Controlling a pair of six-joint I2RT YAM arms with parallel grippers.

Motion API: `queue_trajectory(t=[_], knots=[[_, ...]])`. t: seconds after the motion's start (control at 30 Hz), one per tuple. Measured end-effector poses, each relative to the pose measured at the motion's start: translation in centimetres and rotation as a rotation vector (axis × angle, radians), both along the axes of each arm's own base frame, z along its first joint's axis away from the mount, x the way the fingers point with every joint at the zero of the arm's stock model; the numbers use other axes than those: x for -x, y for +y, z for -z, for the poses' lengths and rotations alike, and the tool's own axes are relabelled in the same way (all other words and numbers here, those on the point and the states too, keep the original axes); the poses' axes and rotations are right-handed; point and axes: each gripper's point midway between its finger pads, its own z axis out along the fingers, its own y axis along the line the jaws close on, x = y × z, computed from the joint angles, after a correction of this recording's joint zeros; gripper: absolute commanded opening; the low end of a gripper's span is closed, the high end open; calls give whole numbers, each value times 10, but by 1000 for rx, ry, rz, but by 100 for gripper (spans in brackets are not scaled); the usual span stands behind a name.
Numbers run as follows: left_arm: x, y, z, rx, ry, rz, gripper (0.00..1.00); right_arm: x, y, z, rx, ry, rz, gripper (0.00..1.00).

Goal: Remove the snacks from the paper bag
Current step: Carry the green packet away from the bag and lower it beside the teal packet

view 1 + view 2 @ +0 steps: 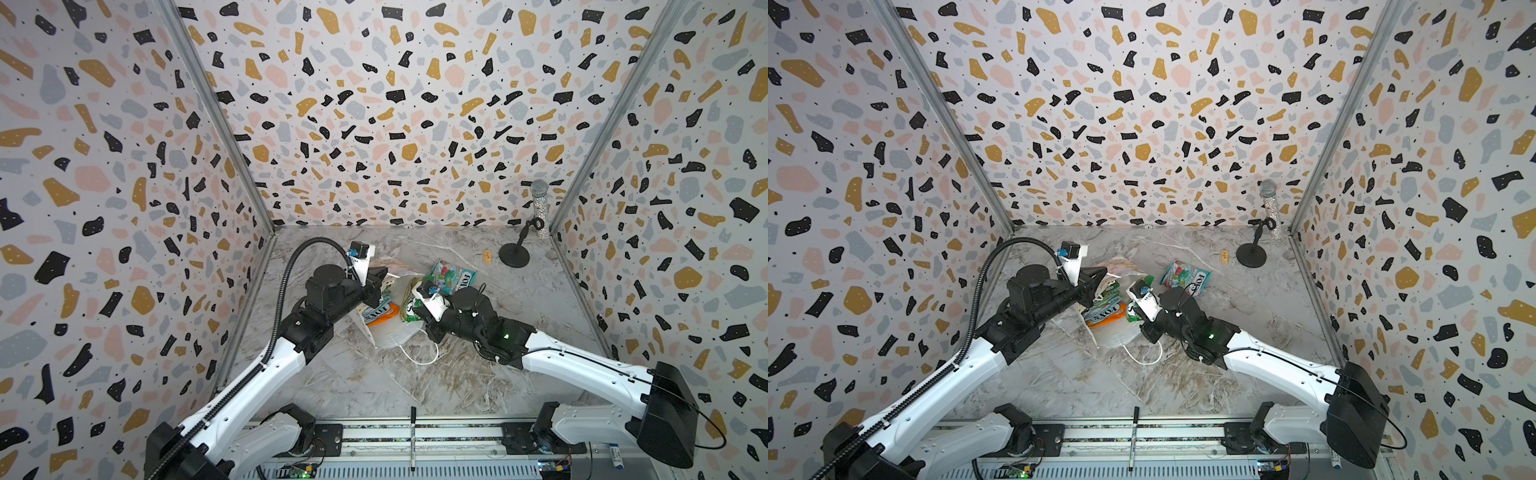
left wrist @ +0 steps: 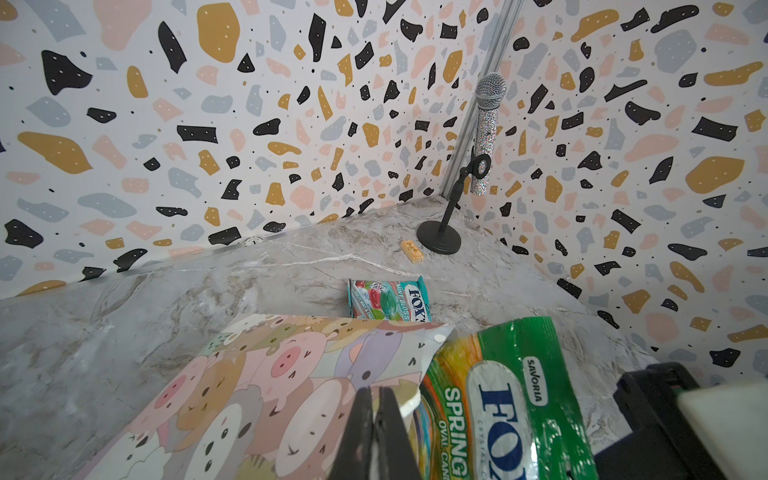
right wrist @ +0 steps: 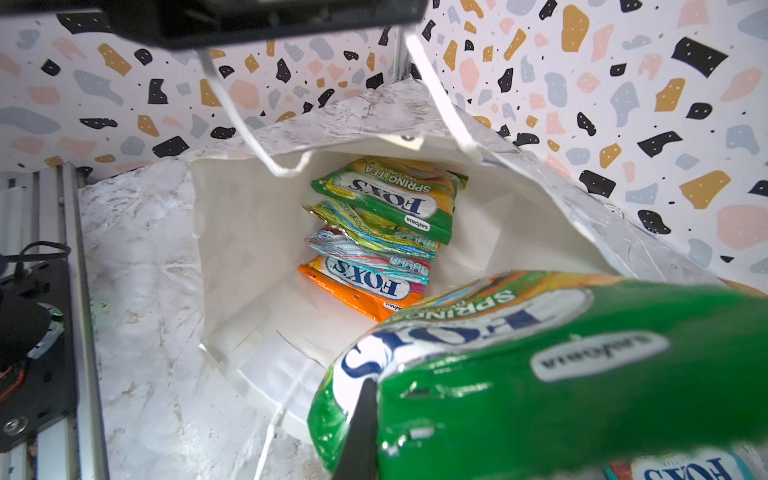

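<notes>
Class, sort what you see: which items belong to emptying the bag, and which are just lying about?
Job in hand:
paper bag
green packet, being held
teal packet, lying outside the bag
stacked packets inside the bag

Lying about:
microphone on its stand
small yellow block
marker pen

place: robot lab booth | cues: terrazzo walls (image 1: 395, 124), mounting rail (image 1: 457, 436)

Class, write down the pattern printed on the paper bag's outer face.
Pastel cartoon animals on the paper bag; clearest in the left wrist view.
</notes>
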Motion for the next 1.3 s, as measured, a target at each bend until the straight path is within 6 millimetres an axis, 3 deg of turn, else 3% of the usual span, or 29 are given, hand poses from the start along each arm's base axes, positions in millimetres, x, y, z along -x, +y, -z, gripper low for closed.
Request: queue_trajectory(t=[0.33,0.73,0.87,1.07,1.2,1.3], knots=[[1,-1,1,-1,2,4,0,15,-13,-51,-63,-63,-20,0],[1,-4,3,-6,8,10,0,2,-49,-92,-76,-152,135,0],[1,-5,4,-7,9,14,0,-11,-75,-96,-65,-151,223,0],[2,-7,4,-8,11,19,0,-39,-135,-99,-74,-137,402,0],[3,-7,5,-10,14,20,0,-56,-169,-82,-65,-95,497,0],[3,-7,6,-11,16,21,0,-68,-189,-58,-40,-33,550,0]])
